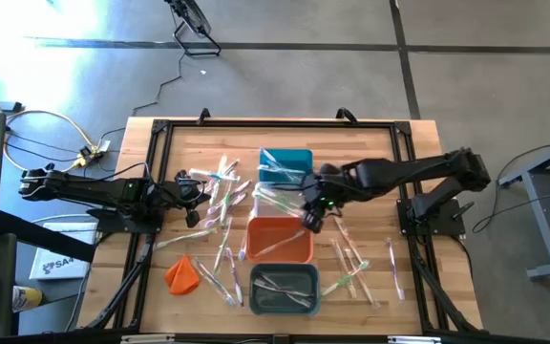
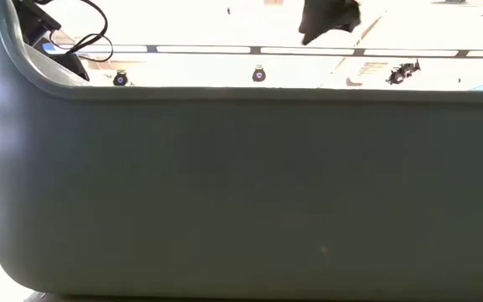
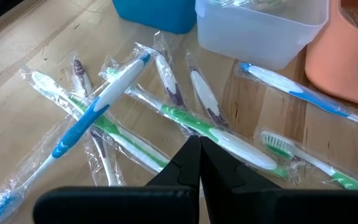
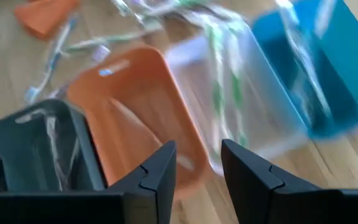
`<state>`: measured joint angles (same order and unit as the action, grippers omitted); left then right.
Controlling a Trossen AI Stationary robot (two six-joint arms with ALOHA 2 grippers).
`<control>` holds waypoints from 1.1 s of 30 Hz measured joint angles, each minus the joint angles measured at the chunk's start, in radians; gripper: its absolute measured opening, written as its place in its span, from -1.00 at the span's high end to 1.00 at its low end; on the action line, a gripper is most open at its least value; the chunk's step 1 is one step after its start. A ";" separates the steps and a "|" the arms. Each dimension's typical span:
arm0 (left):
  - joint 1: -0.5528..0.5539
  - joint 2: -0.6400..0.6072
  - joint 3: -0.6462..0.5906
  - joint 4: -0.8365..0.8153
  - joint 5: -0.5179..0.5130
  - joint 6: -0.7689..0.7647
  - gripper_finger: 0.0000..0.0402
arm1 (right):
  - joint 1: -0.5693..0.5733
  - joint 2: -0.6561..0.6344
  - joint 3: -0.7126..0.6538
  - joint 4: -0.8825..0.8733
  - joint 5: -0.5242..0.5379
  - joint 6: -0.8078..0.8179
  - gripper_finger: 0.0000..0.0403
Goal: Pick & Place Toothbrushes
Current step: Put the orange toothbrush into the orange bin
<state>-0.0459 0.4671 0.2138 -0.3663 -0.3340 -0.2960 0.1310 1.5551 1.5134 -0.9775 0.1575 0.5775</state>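
I note wrapped toothbrushes (image 3: 114, 87) light, stiff, slippery: grip mid-handle; L gripper (image 3: 199, 146) closed empty, R gripper (image 4: 197, 155) apart, empty.

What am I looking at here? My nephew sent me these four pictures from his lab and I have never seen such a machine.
It is a robot with two dark arms at a wooden table, sorting wrapped toothbrushes into bins. One picture looks straight down. One sits at table height, blocked by the grey bin. Two come from cameras on the wrists. In a row lie a teal bin, a clear bin, an orange bin and the grey one, with an orange lump nearby. The left gripper is shut above loose brushes, holding nothing. The right gripper is open and empty over the bins.
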 joint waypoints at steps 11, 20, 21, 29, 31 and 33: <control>0.000 0.000 0.000 0.000 0.000 0.000 1.00 | 0.007 -0.045 -0.001 -0.367 -0.021 0.160 0.40; 0.000 0.000 0.000 -0.001 0.000 0.000 1.00 | 0.011 -0.041 -0.031 -0.387 -0.051 0.180 0.67; 0.000 0.000 0.000 -0.003 0.000 0.000 1.00 | 0.015 -0.041 -0.049 -0.387 -0.043 0.190 0.70; 0.000 0.000 0.000 -0.003 0.000 0.000 1.00 | 0.069 -0.041 -0.294 -0.304 -0.114 0.271 0.88; 0.000 0.000 0.000 -0.003 0.000 0.000 1.00 | 0.080 -0.044 -0.353 -0.235 -0.163 0.294 0.93; 0.000 0.000 0.000 -0.003 0.000 0.000 1.00 | 0.091 -0.047 -0.405 -0.152 -0.200 0.321 0.97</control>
<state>-0.0459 0.4668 0.2138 -0.3695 -0.3340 -0.2962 0.2219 1.5077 1.1085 -1.1298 -0.0429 0.8982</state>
